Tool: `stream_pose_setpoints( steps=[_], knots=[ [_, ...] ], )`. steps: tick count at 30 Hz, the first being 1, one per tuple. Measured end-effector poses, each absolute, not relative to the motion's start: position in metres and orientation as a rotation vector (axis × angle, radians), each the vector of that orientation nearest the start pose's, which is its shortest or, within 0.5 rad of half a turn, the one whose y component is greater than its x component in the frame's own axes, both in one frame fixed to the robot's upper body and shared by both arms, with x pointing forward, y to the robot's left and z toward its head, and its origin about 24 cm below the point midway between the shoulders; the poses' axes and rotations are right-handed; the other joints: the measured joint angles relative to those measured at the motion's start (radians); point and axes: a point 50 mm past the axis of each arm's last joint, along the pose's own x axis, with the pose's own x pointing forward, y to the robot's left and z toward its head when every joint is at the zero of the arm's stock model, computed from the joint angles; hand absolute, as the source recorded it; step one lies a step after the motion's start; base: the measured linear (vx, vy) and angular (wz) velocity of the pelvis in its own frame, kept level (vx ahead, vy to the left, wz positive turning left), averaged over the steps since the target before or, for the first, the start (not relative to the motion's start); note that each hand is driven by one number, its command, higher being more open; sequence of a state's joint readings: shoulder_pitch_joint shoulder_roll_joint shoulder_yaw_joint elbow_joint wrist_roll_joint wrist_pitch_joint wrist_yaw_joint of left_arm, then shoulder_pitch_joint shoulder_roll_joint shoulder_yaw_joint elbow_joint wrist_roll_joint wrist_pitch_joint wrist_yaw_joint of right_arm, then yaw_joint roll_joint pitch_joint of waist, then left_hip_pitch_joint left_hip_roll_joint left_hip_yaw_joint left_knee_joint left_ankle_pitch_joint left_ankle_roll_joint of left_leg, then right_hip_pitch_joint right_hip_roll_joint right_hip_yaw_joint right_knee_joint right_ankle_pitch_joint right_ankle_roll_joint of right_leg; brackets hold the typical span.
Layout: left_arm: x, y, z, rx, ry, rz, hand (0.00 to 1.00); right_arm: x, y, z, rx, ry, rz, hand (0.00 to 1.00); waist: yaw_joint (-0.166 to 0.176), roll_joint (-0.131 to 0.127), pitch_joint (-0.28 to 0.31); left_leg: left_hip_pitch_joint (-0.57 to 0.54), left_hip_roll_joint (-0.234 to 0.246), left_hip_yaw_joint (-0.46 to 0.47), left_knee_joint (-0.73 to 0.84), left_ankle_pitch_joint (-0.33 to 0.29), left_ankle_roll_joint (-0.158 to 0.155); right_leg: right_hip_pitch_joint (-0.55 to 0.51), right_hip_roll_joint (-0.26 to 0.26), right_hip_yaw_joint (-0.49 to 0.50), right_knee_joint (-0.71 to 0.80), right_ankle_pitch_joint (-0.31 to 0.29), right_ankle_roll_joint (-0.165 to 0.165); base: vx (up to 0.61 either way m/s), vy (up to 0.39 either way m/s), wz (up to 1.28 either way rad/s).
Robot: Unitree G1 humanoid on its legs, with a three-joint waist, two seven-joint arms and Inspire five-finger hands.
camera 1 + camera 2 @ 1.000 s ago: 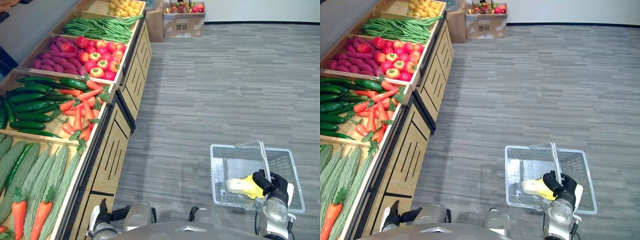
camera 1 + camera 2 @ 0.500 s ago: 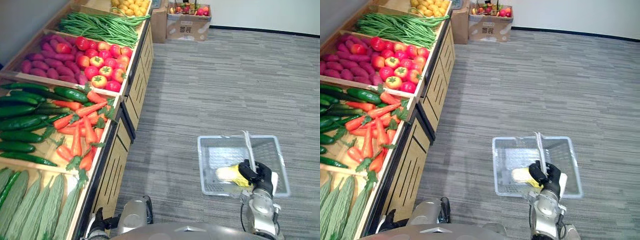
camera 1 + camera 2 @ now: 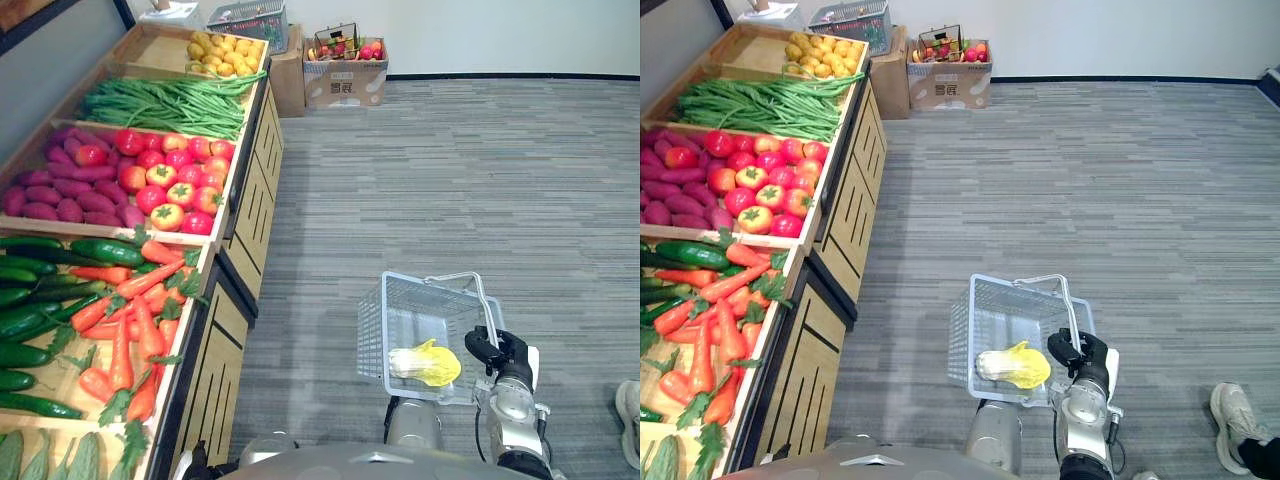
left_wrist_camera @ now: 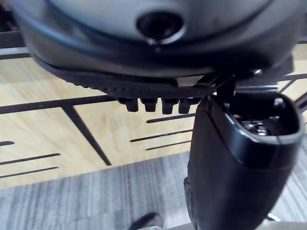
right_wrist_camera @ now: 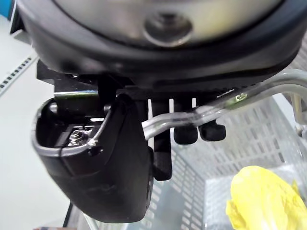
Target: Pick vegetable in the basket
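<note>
A clear mesh basket (image 3: 402, 300) hangs by its metal handle (image 5: 211, 112) from my right hand (image 3: 497, 350), low over the grey carpet to the right of the produce shelf. The fingers of that hand (image 5: 184, 132) curl round the handle. Inside the basket lies a yellow leafy vegetable (image 3: 427, 363), also in the right eye view (image 3: 1012, 366) and the right wrist view (image 5: 261, 196). My left hand (image 4: 230, 158) hangs beside the wooden shelf front, fingers relaxed and nothing in them.
The wooden shelf (image 3: 245, 215) runs along the left, with green beans (image 3: 160, 100), tomatoes (image 3: 165, 180), cucumbers (image 3: 40, 290) and carrots (image 3: 130, 330). A cardboard box (image 3: 345, 75) of produce stands by the far wall. A person's shoe (image 3: 1235, 405) is at lower right.
The whole picture has shifted, so the camera moved. The basket stays in my right hand and now hangs more to the hand's left, with the vegetable still inside.
</note>
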State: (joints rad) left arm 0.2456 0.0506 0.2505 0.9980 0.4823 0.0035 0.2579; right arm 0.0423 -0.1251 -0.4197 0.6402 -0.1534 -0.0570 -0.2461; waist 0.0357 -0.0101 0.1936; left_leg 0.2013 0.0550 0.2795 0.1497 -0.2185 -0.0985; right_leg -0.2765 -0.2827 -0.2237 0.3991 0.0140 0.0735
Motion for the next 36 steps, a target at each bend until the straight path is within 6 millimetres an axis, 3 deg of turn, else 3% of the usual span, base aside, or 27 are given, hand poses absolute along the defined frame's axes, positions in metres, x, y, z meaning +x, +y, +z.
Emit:
stream_pose_setpoints(
  steps=[1,4,9,12,13,16,18,20,23,24,26,27,28,29,30,32,33,36],
  knots=[
    [0.035,0.21,-0.164,0.474,1.225,0.239,1.0,0.169,-0.283,-0.08,-0.224,0.595,-0.642,0.0,0.001,0.041,-0.013,-0.009,0.038,-0.006,0.005,-0.004,-0.007,0.025,0.05,-0.019,-0.058,-0.011,0.003,0.12,-0.207,-0.3],
    [0.045,0.207,-0.163,0.481,1.191,0.242,1.0,0.165,-0.278,-0.082,-0.204,0.602,-0.647,0.0,-0.005,0.055,-0.013,-0.021,0.084,-0.041,0.0,-0.02,-0.008,0.029,0.111,-0.04,-0.062,-0.036,-0.034,0.09,-0.2,-0.09],
    [0.047,0.202,-0.164,0.469,1.2,0.248,1.0,0.15,-0.296,-0.081,-0.203,0.615,-0.758,0.0,-0.012,0.075,-0.026,-0.018,0.101,-0.08,-0.016,-0.033,-0.021,0.026,0.109,-0.077,-0.004,-0.084,-0.044,0.08,-0.095,0.21],
    [0.046,0.202,-0.165,0.468,1.204,0.248,1.0,0.146,-0.297,-0.083,-0.211,0.626,-0.758,0.0,-0.022,0.094,-0.04,-0.019,0.128,-0.092,-0.008,-0.048,-0.042,0.011,0.111,-0.096,0.053,-0.145,-0.046,0.14,-0.043,0.16],
    [0.044,0.204,-0.165,0.469,1.213,0.251,1.0,0.144,-0.297,-0.084,-0.21,0.637,-0.758,0.0,-0.026,0.096,-0.044,-0.039,0.13,-0.108,0.056,-0.035,-0.062,0.019,0.104,-0.103,0.061,-0.165,-0.052,0.19,-0.054,0.2],
    [0.049,0.208,-0.164,0.471,1.195,0.271,1.0,0.141,-0.3,-0.085,-0.215,0.65,-0.76,0.0,-0.021,0.078,-0.039,-0.164,0.132,-0.154,0.363,0.024,-0.046,0.07,0.09,-0.106,0.063,-0.184,-0.058,0.2,-0.138,0.1],
    [0.053,0.211,-0.162,0.457,1.176,0.294,1.0,0.134,-0.303,-0.087,-0.222,0.672,-0.764,0.0,-0.02,0.075,-0.033,-0.247,0.157,-0.167,0.589,0.151,-0.021,0.173,0.091,-0.122,0.008,-0.209,-0.07,0.21,-0.078,0.17],
    [0.06,0.215,-0.158,0.476,1.127,0.305,1.0,0.132,-0.307,-0.086,-0.224,0.671,-0.783,0.0,-0.015,0.073,-0.032,-0.358,0.161,-0.143,0.661,0.068,0.012,0.26,0.096,-0.165,-0.059,-0.219,-0.079,0.27,-0.121,0.3],
    [0.064,0.215,-0.157,0.482,1.112,0.304,1.0,0.135,-0.311,-0.083,-0.219,0.653,-0.8,0.0,-0.009,0.071,-0.031,-0.419,0.134,-0.023,0.488,0.059,0.015,0.287,0.095,-0.186,-0.094,-0.216,-0.064,0.21,-0.045,0.17],
    [0.062,0.213,-0.158,0.483,1.124,0.291,1.0,0.136,-0.311,-0.082,-0.217,0.651,-0.802,0.0,-0.011,0.071,-0.031,-0.417,0.114,0.05,0.36,0.072,0.018,0.303,0.095,-0.196,-0.103,-0.221,-0.056,0.28,0.047,0.16],
    [0.061,0.207,-0.159,0.479,1.134,0.266,1.0,0.134,-0.312,-0.083,-0.216,0.654,-0.808,0.0,-0.016,0.072,-0.03,-0.397,0.077,0.141,0.168,0.146,0.017,0.336,0.095,-0.214,-0.108,-0.234,-0.035,0.32,0.089,0.24],
    [0.059,0.206,-0.16,0.476,1.147,0.249,1.0,0.132,-0.314,-0.083,-0.215,0.656,-0.816,0.0,-0.015,0.078,-0.028,-0.37,0.053,0.191,0.054,0.231,0.01,0.359,0.1,-0.225,-0.108,-0.248,-0.015,0.27,0.114,0.21],
    [0.058,0.205,-0.161,0.471,1.158,0.236,1.0,0.132,-0.313,-0.083,-0.21,0.658,-0.819,0.0,-0.014,0.078,-0.024,-0.349,0.041,0.209,0.002,0.277,0.097,0.376,0.103,-0.226,-0.108,-0.262,-0.001,0.32,0.167,0.2],
    [0.06,0.208,-0.161,0.474,1.16,0.23,1.0,0.134,-0.308,-0.086,-0.194,0.664,-0.811,0.0,-0.013,0.053,-0.013,-0.327,0.01,0.222,-0.031,0.277,0.121,0.396,0.087,-0.226,-0.124,-0.262,0.005,0.3,0.162,0.11],
    [0.062,0.211,-0.16,0.485,1.153,0.234,1.0,0.136,-0.305,-0.087,-0.187,0.661,-0.807,0.0,-0.013,0.051,-0.012,-0.326,-0.001,0.225,-0.036,0.268,0.119,0.403,0.081,-0.226,-0.139,-0.258,0.012,0.33,0.184,0.07],
    [0.065,0.213,-0.16,0.52,1.146,0.21,1.0,0.146,-0.3,-0.086,-0.177,0.646,-0.784,0.0,-0.013,0.032,0.007,-0.339,-0.028,0.236,0.002,0.23,0.17,0.416,0.063,-0.219,-0.184,-0.237,0.046,0.29,0.138,0.02],
    [0.065,0.214,-0.159,0.522,1.147,0.208,1.0,0.146,-0.299,-0.086,-0.177,0.65,-0.782,0.0,-0.013,0.031,0.008,-0.337,-0.036,0.235,0.011,0.216,0.181,0.426,0.056,-0.218,-0.188,-0.233,0.053,0.27,0.145,0.14],
    [0.065,0.214,-0.159,0.527,1.145,0.205,1.0,0.144,-0.299,-0.089,-0.176,0.665,-0.782,0.0,-0.012,0.031,0.007,-0.319,-0.079,0.228,0.041,0.143,0.192,0.457,0.011,-0.211,-0.17,-0.227,0.062,0.25,0.169,0.19]
  ],
)
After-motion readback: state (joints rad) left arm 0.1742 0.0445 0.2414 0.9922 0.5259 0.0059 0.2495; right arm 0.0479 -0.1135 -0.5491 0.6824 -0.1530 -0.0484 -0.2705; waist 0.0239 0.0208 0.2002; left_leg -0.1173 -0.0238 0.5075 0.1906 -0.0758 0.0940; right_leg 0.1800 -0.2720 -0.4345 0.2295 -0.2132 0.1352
